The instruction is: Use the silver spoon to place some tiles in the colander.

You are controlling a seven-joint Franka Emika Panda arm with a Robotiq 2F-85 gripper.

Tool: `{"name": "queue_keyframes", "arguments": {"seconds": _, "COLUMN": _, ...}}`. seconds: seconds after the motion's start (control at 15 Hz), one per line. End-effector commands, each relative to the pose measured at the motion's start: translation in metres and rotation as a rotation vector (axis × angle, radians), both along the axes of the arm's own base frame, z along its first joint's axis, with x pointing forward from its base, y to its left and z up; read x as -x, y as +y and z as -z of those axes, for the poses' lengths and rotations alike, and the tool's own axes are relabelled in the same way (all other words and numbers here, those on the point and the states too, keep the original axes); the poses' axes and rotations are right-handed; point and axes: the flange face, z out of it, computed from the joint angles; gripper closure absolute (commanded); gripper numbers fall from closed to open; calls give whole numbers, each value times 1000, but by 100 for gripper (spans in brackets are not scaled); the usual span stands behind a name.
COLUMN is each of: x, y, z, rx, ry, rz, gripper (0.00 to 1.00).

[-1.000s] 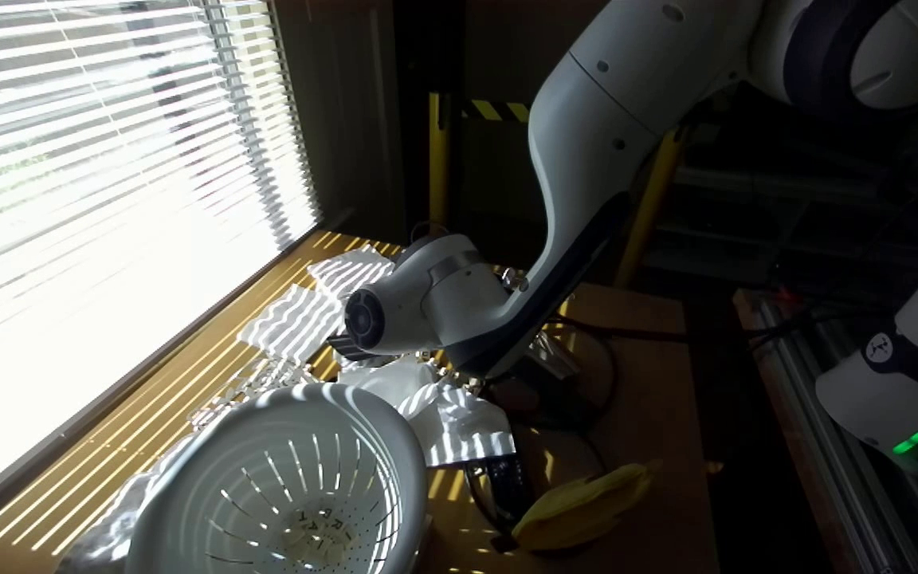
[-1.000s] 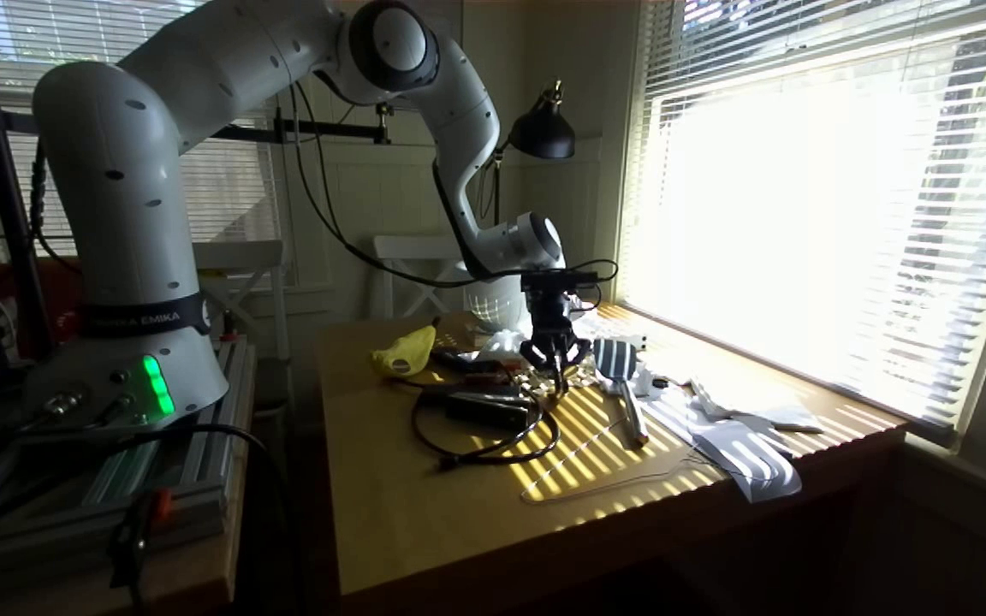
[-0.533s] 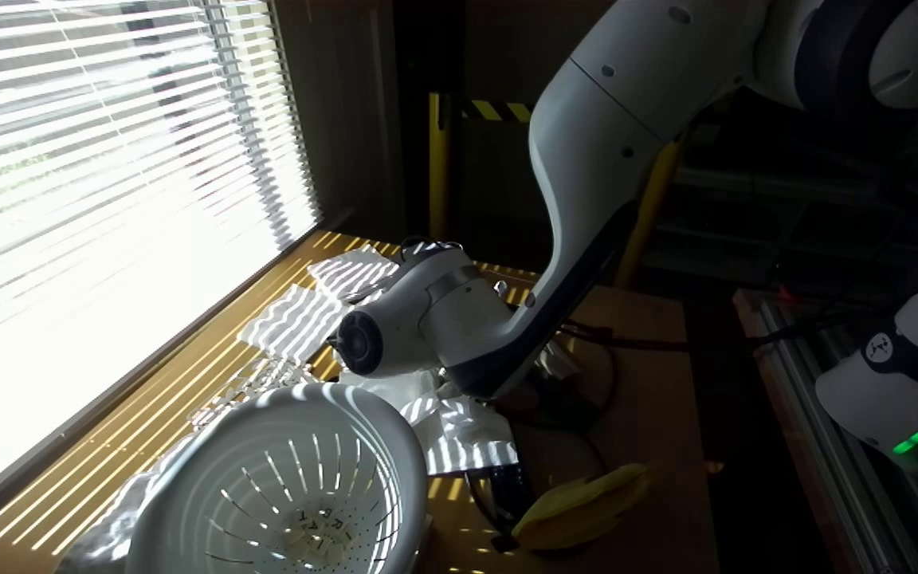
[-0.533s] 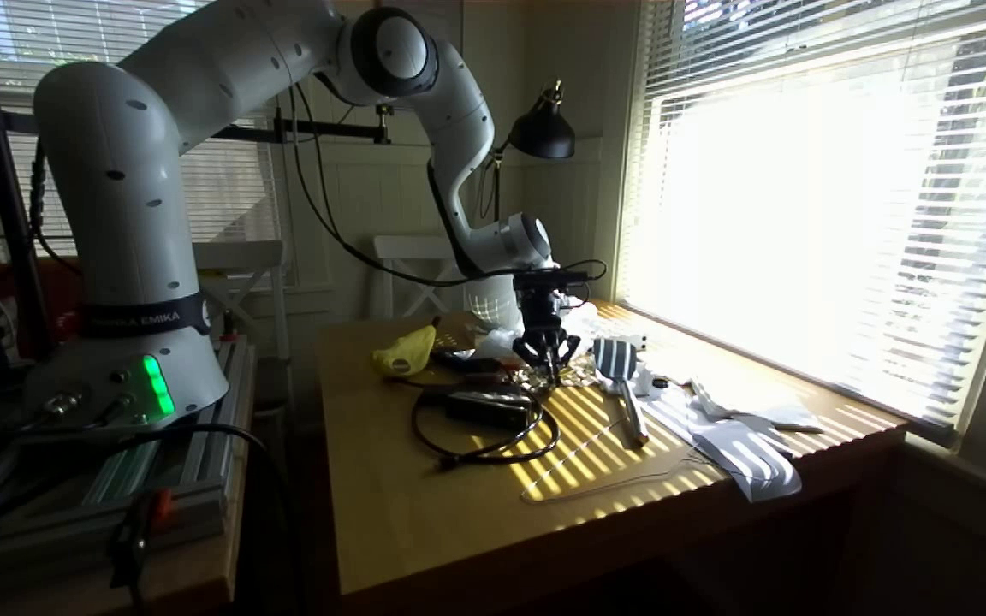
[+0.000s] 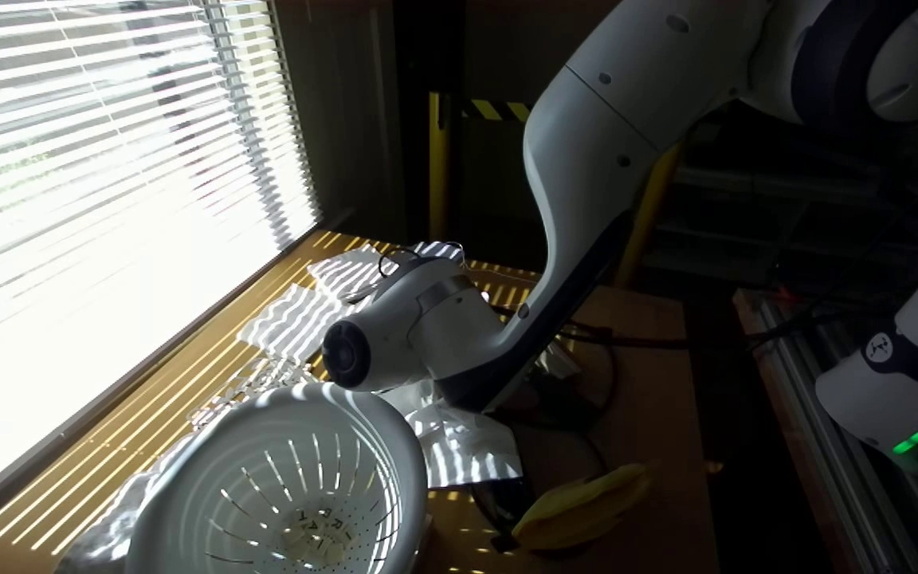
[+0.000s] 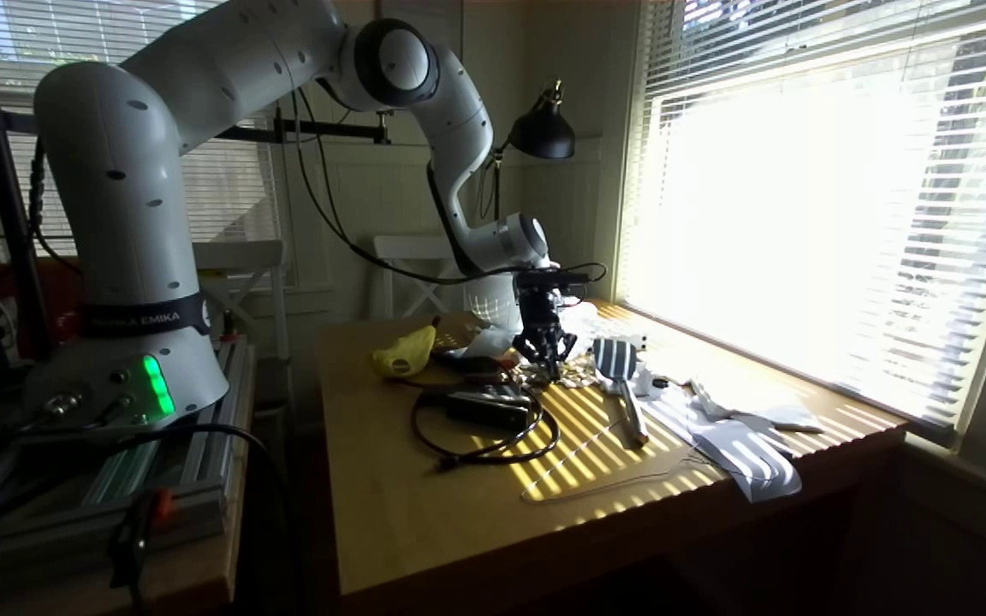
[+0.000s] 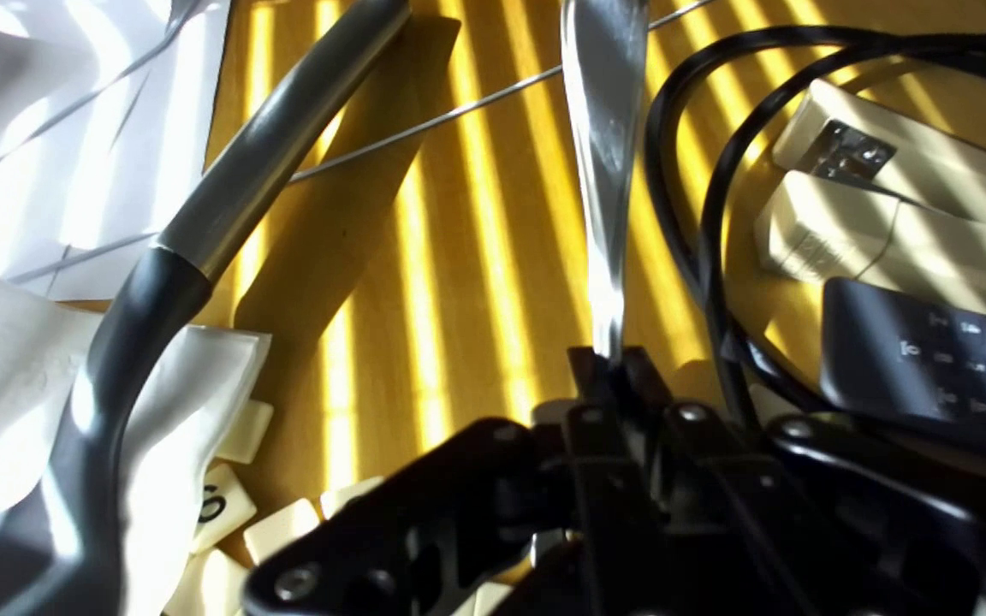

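Both fingertips (image 7: 585,375) of the gripper (image 7: 616,378) press on a silver spoon (image 7: 606,154) low in the wrist view, pinching its narrowest visible part while the flat handle broadens toward the top edge. The bowl end is hidden, so whether it carries anything cannot be told. Polished metal should be stiff, light and rather slippery — a load on the bowl would likely twist it between the pads, so this slim spot wants a firm squeeze. Pale tiles (image 7: 223,506) lie scattered at lower left, probably hard and small enough that scooping beats pinching. A spatula (image 7: 155,287) slants across the left of that view; a black cable (image 7: 713,235) loops at right. Farther out, the white colander (image 5: 204,454) fills the lower left of an exterior view, with lettered tiles (image 5: 323,532) on its floor — some placing looks done. It is probably thin, light plastic; a knock on the rim may slide it, so the spoon should tip from above.
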Motion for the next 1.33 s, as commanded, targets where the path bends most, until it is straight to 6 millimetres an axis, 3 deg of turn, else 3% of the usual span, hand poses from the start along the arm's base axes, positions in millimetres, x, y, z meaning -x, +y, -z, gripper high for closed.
{"name": "queue_keyframes", "arguments": {"seconds": 0.0, "x": -16, "y": 5, "z": 19, "rx": -37, "ry": 10, "rz": -53, "gripper": 98}}
{"name": "queue_keyframes", "arguments": {"seconds": 0.6, "x": -50, "y": 25, "z": 18, "rx": -136, "ry": -94, "rz": -99, "gripper": 98}}
{"name": "queue_keyframes", "arguments": {"seconds": 1.27, "x": -51, "y": 4, "z": -17, "rx": -167, "ry": -149, "rz": -105, "gripper": 98}}
